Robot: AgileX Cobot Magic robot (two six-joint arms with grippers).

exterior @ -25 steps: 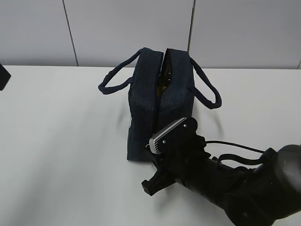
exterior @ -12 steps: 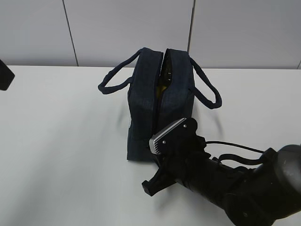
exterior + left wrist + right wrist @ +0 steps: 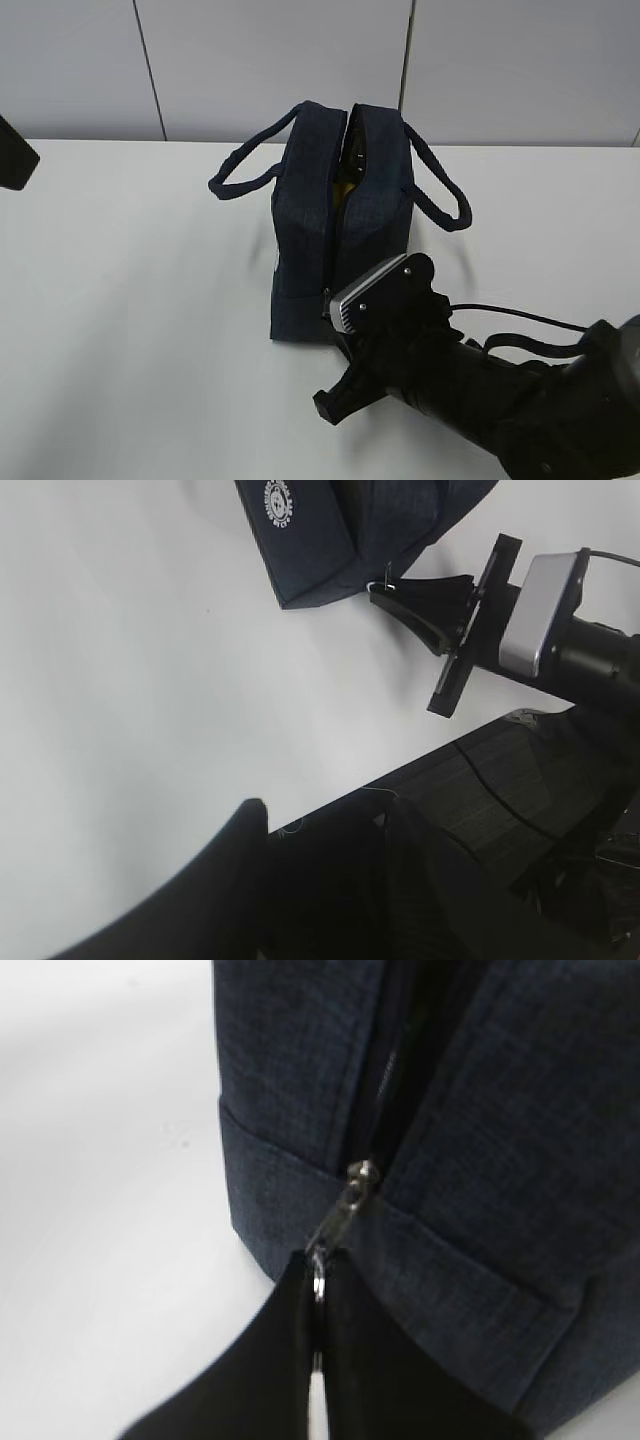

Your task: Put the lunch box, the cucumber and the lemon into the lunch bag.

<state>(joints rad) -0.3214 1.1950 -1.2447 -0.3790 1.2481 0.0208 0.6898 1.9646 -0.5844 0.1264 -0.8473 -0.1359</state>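
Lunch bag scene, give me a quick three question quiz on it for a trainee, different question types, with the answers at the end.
1. True or false: the lunch bag lies flat on its side with its zipper fully closed.
2. Multiple choice: what do the right gripper fingers pinch? A) a loop handle B) the metal ring pull C) the white logo
3. Fill in: the two handles hang to the ___ and right of the bag in the exterior view.

Key
1. False: it stands upright on the table, with the top gaping and something yellowish showing inside.
2. B: the fingers are shut on the ring at the bag's near lower end.
3. left
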